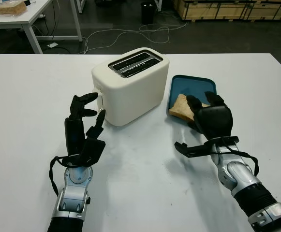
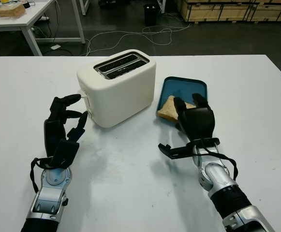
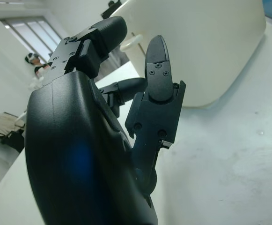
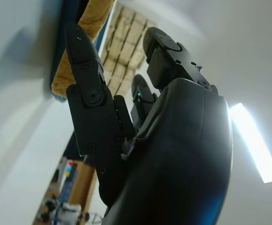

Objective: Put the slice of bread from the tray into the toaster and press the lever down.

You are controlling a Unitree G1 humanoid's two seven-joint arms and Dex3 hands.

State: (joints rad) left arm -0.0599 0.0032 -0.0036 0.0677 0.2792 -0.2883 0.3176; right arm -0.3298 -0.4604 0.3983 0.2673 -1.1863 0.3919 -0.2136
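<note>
Left eye view. A cream two-slot toaster (image 1: 130, 84) stood on the white table (image 1: 29, 96), both slots unfilled. Just right of it lay a blue tray (image 1: 193, 87) holding the slice of bread (image 1: 182, 107) at its near left corner. The right hand (image 1: 209, 118) reached over the tray's near edge, its fingers above the slice; whether they gripped it could not be told. The left hand (image 1: 84, 128) was raised just left of the toaster's near end, released and holding nothing, beside the lever (image 1: 100, 99).

Right eye view. The same layout appeared: the bread (image 2: 168, 109) lay in the tray with the right hand (image 2: 193, 121) over it.

Left wrist view. The left hand (image 3: 98, 140) was seen close to the toaster (image 3: 206, 47), fingers (image 3: 157, 70) apart from its wall.

Right wrist view. The right hand (image 4: 140, 140) extended one finger (image 4: 82, 56) alongside the bread crust (image 4: 86, 33) at the tray's blue rim; contact could not be confirmed.
</note>
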